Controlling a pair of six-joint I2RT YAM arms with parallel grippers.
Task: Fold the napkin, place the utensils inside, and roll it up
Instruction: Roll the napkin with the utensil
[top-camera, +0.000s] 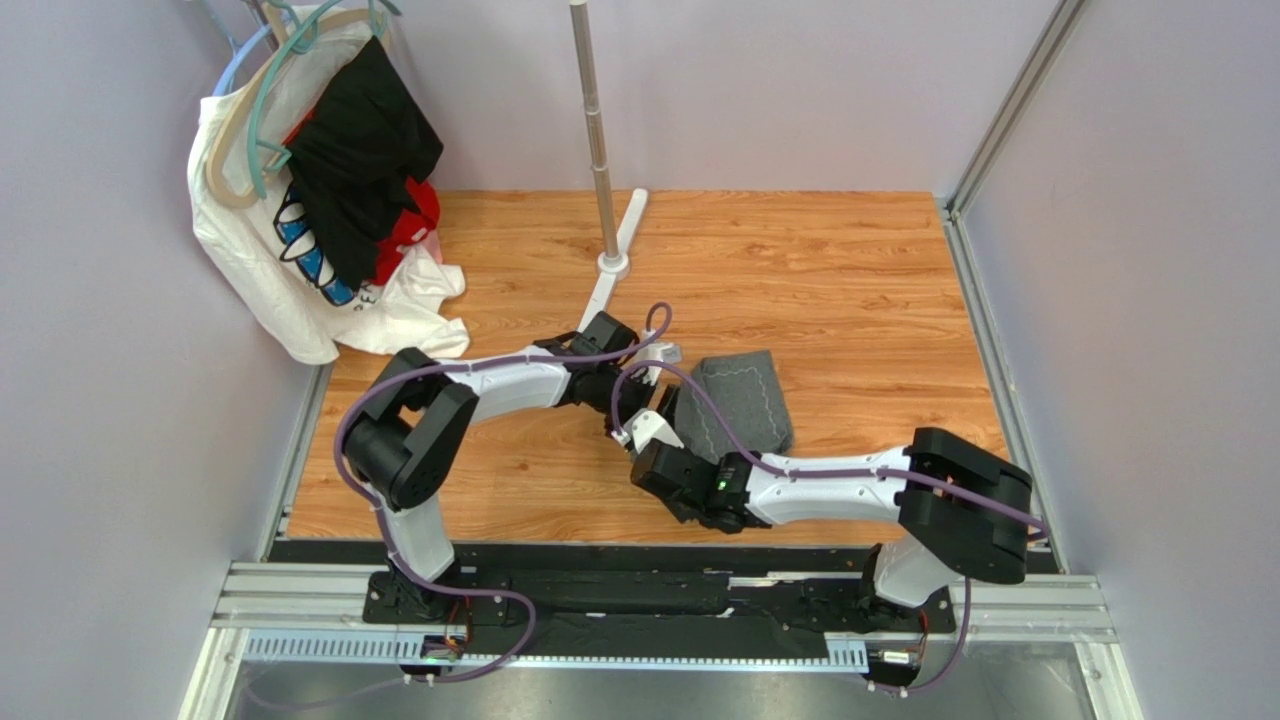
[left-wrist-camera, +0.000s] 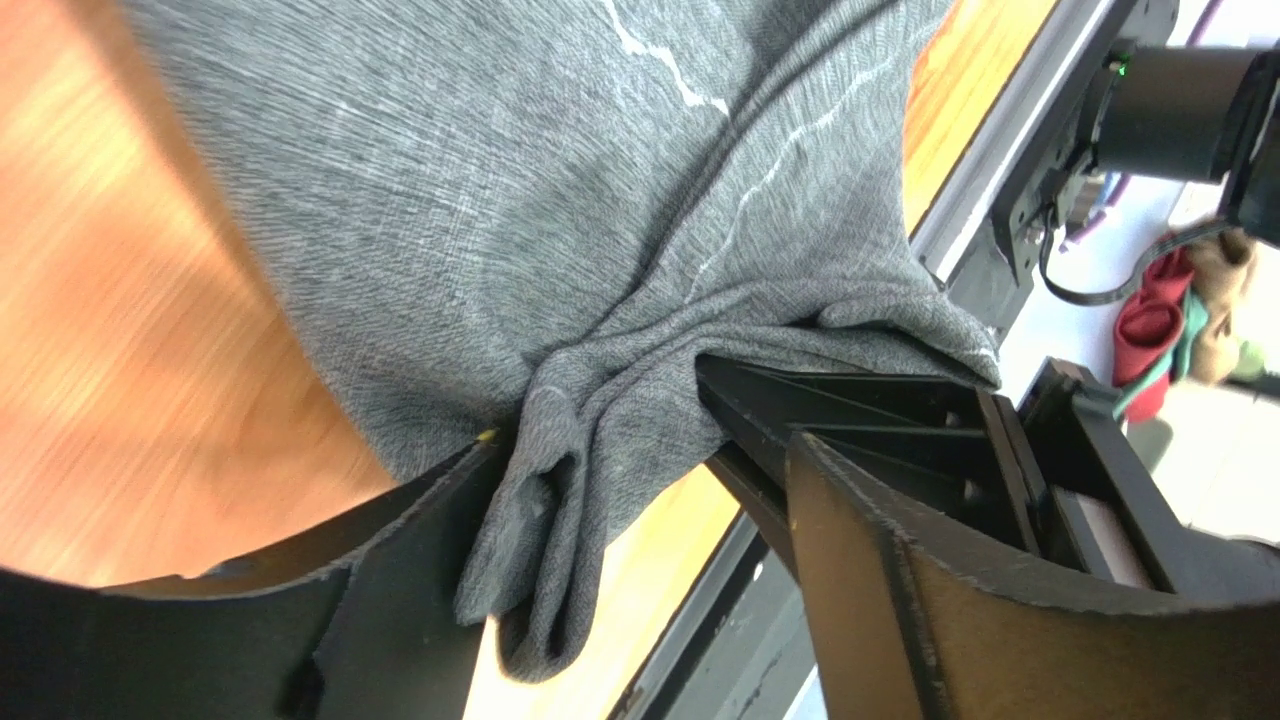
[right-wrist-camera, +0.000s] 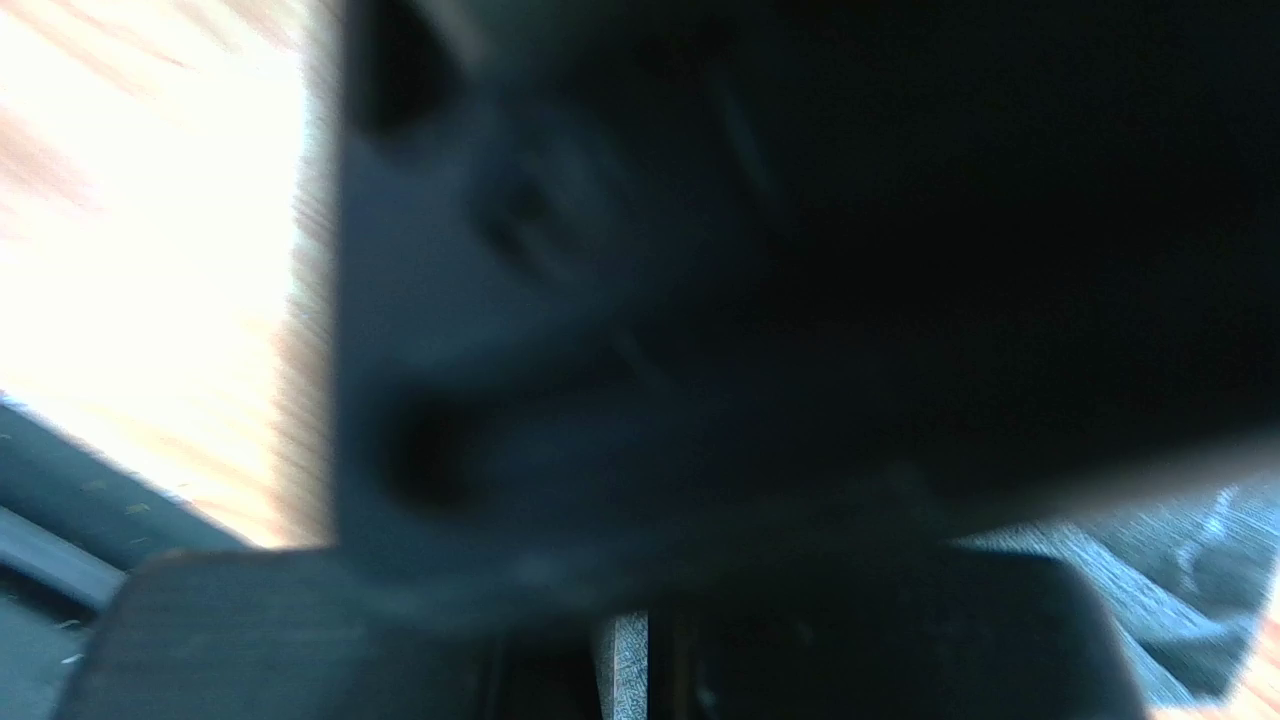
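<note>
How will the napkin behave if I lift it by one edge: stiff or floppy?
Probably floppy: the napkin bunches and sags in soft folds inside the open left gripper. Its matte, felt-like surface looks grippy, so slipping out of a pinch seems unlikely. Expect lifted edges to droop and crease.

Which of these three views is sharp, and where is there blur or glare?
Top external: sharp, evenly lit, napkin clear. Left wrist: napkin weave sharp, table wood smeared by motion blur. Right wrist: mostly dark and out of focus, with blown-out glare on the wood at left.
</note>
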